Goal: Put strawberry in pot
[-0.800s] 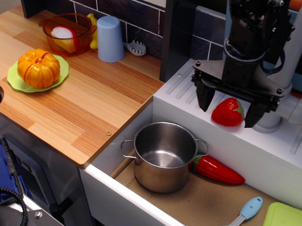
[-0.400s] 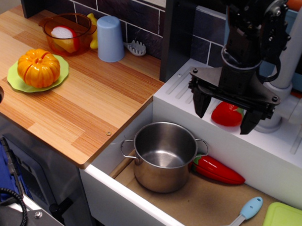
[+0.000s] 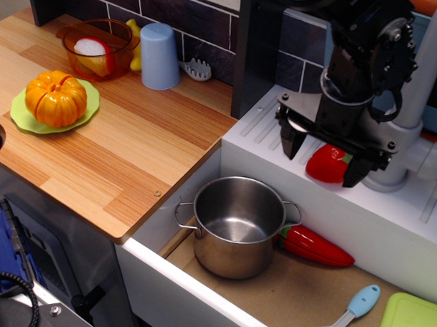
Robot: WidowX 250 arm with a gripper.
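Observation:
The red strawberry (image 3: pixel 327 164) lies on the white ledge (image 3: pixel 389 212) of the toy sink, its green cap to the right. My gripper (image 3: pixel 322 157) is open and straddles it from above, one finger on each side, the upper part of the fruit hidden by the gripper body. The steel pot (image 3: pixel 236 225) stands empty and upright in the sink basin, below and left of the strawberry.
A red chili pepper (image 3: pixel 315 246) lies against the pot's right side. A blue-handled utensil (image 3: pixel 350 311) and a green board (image 3: pixel 410 321) lie at the basin's front right. On the wooden counter are a pumpkin (image 3: pixel 55 99) on a green plate, an orange bowl (image 3: pixel 99 48) and a blue cup (image 3: pixel 160 56).
My gripper has come down and back over the strawberry, its fingers closing in somewhat around it. The strawberry and pot have not moved.

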